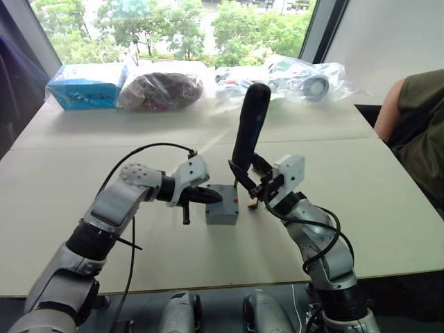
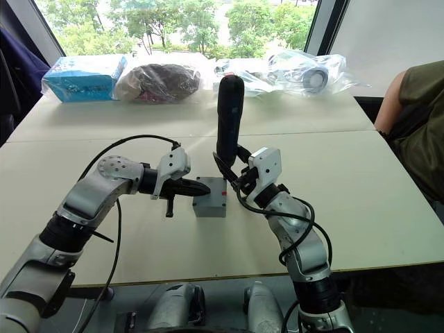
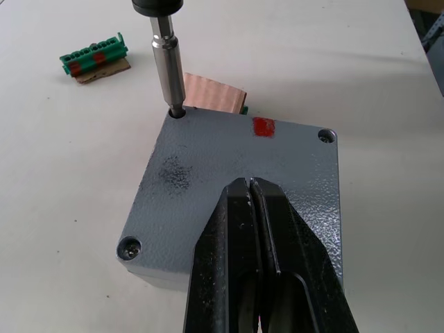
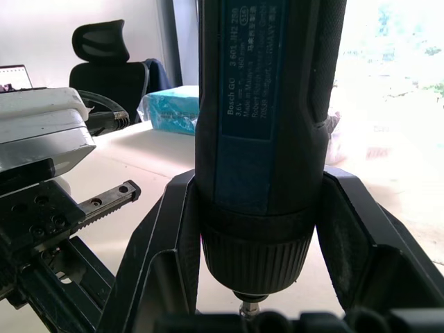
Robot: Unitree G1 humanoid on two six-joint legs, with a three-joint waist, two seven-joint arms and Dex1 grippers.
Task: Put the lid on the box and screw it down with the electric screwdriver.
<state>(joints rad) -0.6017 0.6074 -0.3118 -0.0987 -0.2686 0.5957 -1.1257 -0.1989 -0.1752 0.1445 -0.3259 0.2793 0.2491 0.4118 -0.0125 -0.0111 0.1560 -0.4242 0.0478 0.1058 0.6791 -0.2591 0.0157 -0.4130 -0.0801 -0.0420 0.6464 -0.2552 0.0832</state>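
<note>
A pale, matte bench point(image 1: 388, 208) runs across the scene, made of slabs with a seam crossing behind the work area. Near its middle sits the box point(image 1: 222, 211), grey, and the lid point(image 3: 236, 173) already lies on top of it, a red mark on its surface and screw holes at its corners. The left gripper point(image 1: 208, 197) has its two black fingers point(image 3: 260, 277) pressed together, with the tips resting on the lid. The right gripper point(image 1: 258, 189) clamps the electric screwdriver point(image 1: 248, 128), which stands nearly upright with its metal bit point(image 3: 168, 76) set into one corner hole of the lid. Just right of the box lies a tan cardboard piece point(image 3: 214, 91), and farther off a small green block point(image 3: 94, 57) rests on the bench. Along the far edge, under a window full of green trees, sit a blue packet point(image 1: 87, 87), a bagged dark bundle point(image 1: 163, 90) and clear plastic bags point(image 1: 305, 78). A person's arm point(image 1: 415, 132) shows at the right edge of the bench. The right wrist view catches a black office chair point(image 4: 111, 59) beside a wall.
</note>
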